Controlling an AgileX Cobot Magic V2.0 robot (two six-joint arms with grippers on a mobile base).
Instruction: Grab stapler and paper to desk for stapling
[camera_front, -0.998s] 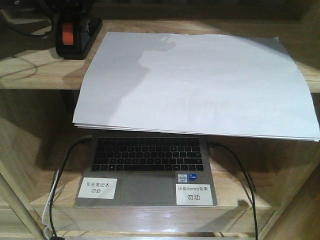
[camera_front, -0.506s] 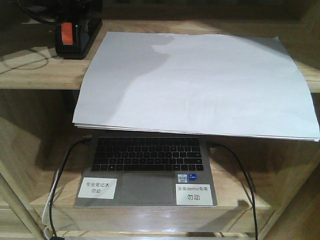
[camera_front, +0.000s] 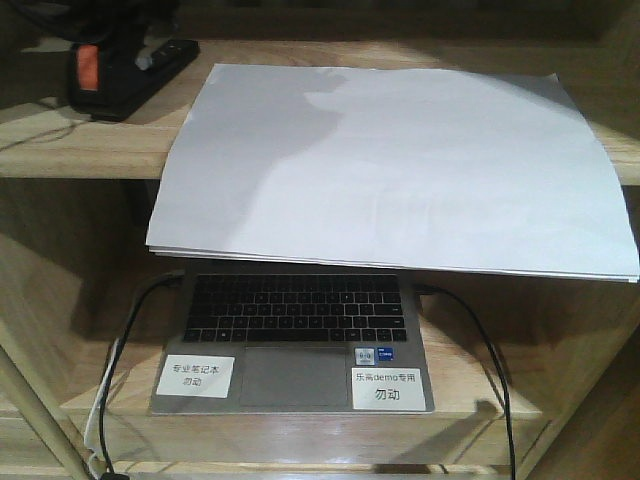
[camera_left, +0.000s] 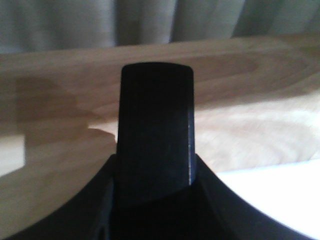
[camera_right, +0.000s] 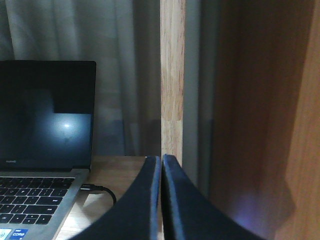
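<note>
The left pincer (camera_left: 155, 159) is pinching the black stapler (camera_front: 105, 70) at the far left of the upper shelf (camera_front: 80, 150). Just beside it, the white paper (camera_front: 390, 165) is lying on that shelf, its front edge overhanging the open laptop (camera_front: 290, 340) below. The right pincer (camera_right: 161, 165) is hanging pressed together, to the right of the laptop.

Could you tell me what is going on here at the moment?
The left gripper appears closed on the stapler at the left end of the upper shelf. The paper lies untouched beside it, overhanging the open laptop on the shelf below. The right gripper is shut and empty, beside the laptop. Neither thing has been carried off the shelf yet.
</note>
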